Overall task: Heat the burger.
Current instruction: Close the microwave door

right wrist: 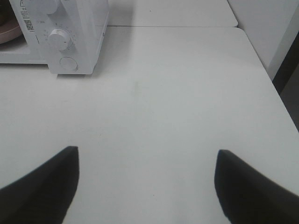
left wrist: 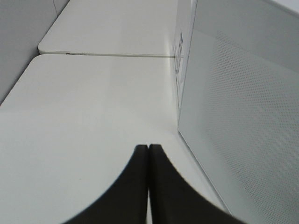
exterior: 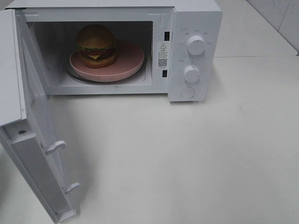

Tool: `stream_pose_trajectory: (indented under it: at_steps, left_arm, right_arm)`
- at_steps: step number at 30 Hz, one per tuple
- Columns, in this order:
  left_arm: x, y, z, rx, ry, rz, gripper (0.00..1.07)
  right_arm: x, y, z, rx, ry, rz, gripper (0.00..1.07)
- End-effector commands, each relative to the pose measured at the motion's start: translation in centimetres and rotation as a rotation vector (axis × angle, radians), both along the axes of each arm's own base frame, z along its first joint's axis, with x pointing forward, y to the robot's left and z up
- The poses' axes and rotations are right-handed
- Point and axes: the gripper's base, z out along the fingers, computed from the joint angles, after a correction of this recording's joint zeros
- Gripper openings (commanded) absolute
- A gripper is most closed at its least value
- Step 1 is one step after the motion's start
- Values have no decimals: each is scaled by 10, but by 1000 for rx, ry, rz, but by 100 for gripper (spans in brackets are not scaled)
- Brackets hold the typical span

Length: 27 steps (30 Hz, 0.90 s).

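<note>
Far left: microwave door point(exterior: 37, 140) swung wide open, hinged on the left, inner face turned toward the cavity, two latch hooks point(exterior: 56, 147) jutting from its free edge. Just beside the door's dotted window panel, seen only from the wrist: left gripper point(left wrist: 148, 148), black jaws pressed together with nothing between them, low over the white table point(exterior: 187, 163).

Further right, at the far side of the table: white microwave point(exterior: 196, 18), cavity exposed. Inside it, the burger point(exterior: 96, 44), upright, resting on the left part of a round pink plate point(exterior: 128, 60), bun dome up, lettuce and a cheese corner showing at its edge. Right of the cavity, a warning label point(exterior: 162, 56), then the control panel: upper knob point(exterior: 195, 45), lower knob point(exterior: 191, 73), round button point(exterior: 187, 92) nearest.

Right of and nearer than the microwave: right gripper point(right wrist: 147, 150), jaws spread wide, holding nothing, above bare tabletop.
</note>
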Motion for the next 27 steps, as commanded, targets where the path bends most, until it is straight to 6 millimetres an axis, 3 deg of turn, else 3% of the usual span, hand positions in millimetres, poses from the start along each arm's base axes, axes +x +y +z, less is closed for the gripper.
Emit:
stream_pose_trajectory:
  at_steps: [1,17,27]
  left_arm:
    - [3,0,-1,-12,-81,5,0]
    - [19,-28,-23,-4,-74,-327,0]
    - [24,-44,-32,-58,-59,-414,0]
  right_arm:
    - [-4,-1,0,3,-33,-15,76]
    - [-4,-1,0,3,-33,-15,76]
    - [-4,-1,0,3,-33,-15,76]
